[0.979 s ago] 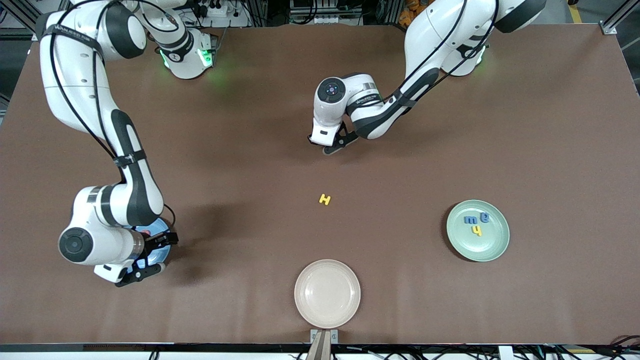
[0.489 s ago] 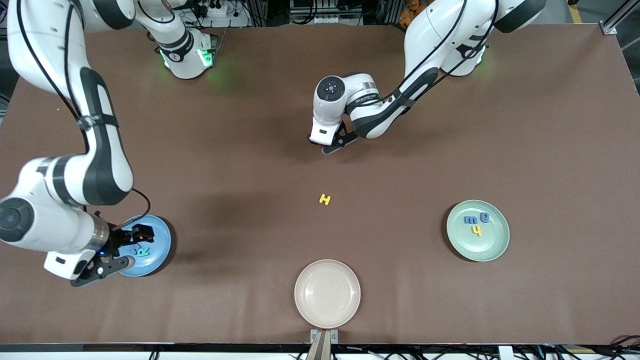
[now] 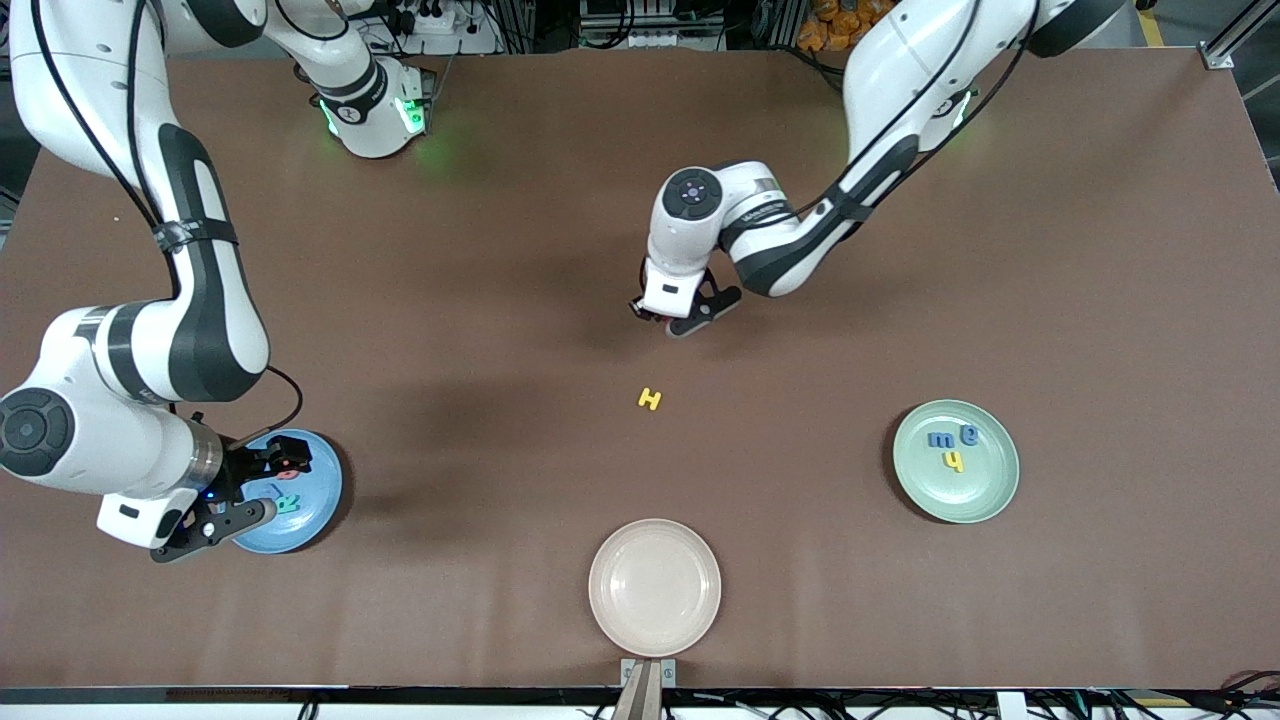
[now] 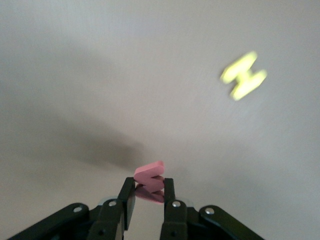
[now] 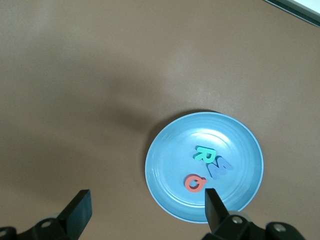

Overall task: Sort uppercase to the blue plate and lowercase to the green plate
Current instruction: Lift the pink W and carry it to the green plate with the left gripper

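Observation:
My left gripper (image 3: 670, 318) is shut on the red m (image 4: 150, 176) and holds it just above the bare table, between the left arm's base and the yellow H (image 3: 650, 399). The H also shows in the left wrist view (image 4: 243, 76). My right gripper (image 3: 248, 492) is open and empty over the edge of the blue plate (image 3: 322, 492). In the right wrist view the blue plate (image 5: 172, 145) holds the teal R (image 5: 204, 153), blue M (image 5: 220, 169) and red Q (image 5: 194, 183). The green plate (image 3: 985, 490) holds the blue m (image 3: 940, 439), blue e-like letter (image 3: 968, 434) and yellow y (image 3: 955, 461).
An empty cream plate (image 3: 654, 587) sits at the table's edge nearest the front camera, in the middle. The blue plate is toward the right arm's end, the green plate toward the left arm's end. Brown table lies bare around the H.
My right gripper has risen almost straight up from the blue plate, uncovering the letters. My left gripper has moved a little toward the yellow H with the red m.

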Action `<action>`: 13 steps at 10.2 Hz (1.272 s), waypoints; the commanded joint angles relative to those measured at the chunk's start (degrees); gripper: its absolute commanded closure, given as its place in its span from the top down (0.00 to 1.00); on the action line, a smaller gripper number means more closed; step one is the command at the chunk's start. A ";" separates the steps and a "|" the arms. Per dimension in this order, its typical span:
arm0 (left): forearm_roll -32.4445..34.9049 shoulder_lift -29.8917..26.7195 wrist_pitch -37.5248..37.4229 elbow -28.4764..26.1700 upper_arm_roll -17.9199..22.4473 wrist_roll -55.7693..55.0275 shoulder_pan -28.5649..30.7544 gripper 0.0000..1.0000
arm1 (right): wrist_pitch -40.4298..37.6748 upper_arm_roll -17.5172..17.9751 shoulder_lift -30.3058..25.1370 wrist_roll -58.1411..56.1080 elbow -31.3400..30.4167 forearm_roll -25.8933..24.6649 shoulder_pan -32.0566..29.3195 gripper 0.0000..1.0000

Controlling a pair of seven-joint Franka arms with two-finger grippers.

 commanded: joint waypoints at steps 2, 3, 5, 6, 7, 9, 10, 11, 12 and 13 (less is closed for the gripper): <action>0.48 -3.62 -8.35 4.71 -4.47 12.46 12.45 0.00 | 1.29 0.30 -0.35 1.79 -0.88 0.47 0.60 1.00; 0.12 -3.62 -10.02 6.73 -4.38 17.38 15.34 0.00 | 1.29 0.21 -0.26 5.63 -0.88 0.47 1.57 1.00; 0.03 -3.54 -11.61 9.21 -3.94 27.48 21.49 0.00 | 1.12 0.21 -0.17 16.08 -0.88 0.47 5.16 1.00; 0.03 -3.71 -12.05 9.65 -2.37 33.62 24.05 0.00 | 0.77 0.21 -0.26 22.22 -0.88 0.47 7.09 1.00; 0.03 -4.15 -12.06 9.83 0.51 38.73 24.94 0.00 | 0.68 0.30 -0.26 27.24 -0.79 0.55 9.29 1.00; -0.06 -4.24 -12.06 10.27 4.22 46.83 26.78 0.00 | 1.20 0.30 0.79 36.39 -0.62 3.51 13.77 1.00; -0.14 -3.98 -12.06 10.18 4.50 50.70 28.45 0.00 | 1.81 0.21 1.49 41.22 -0.27 7.02 16.67 1.00; -0.15 -3.71 -12.06 10.10 6.85 53.43 28.64 0.00 | 4.34 0.21 2.02 45.97 -0.27 7.75 18.61 1.00; -0.15 -3.54 -12.06 9.92 8.79 56.24 28.64 0.00 | 5.76 0.21 3.07 52.28 -0.27 7.85 20.54 1.00; -0.15 -3.54 -12.06 9.83 11.15 60.62 28.64 0.07 | 7.17 0.21 4.30 58.61 0.08 7.76 22.74 1.00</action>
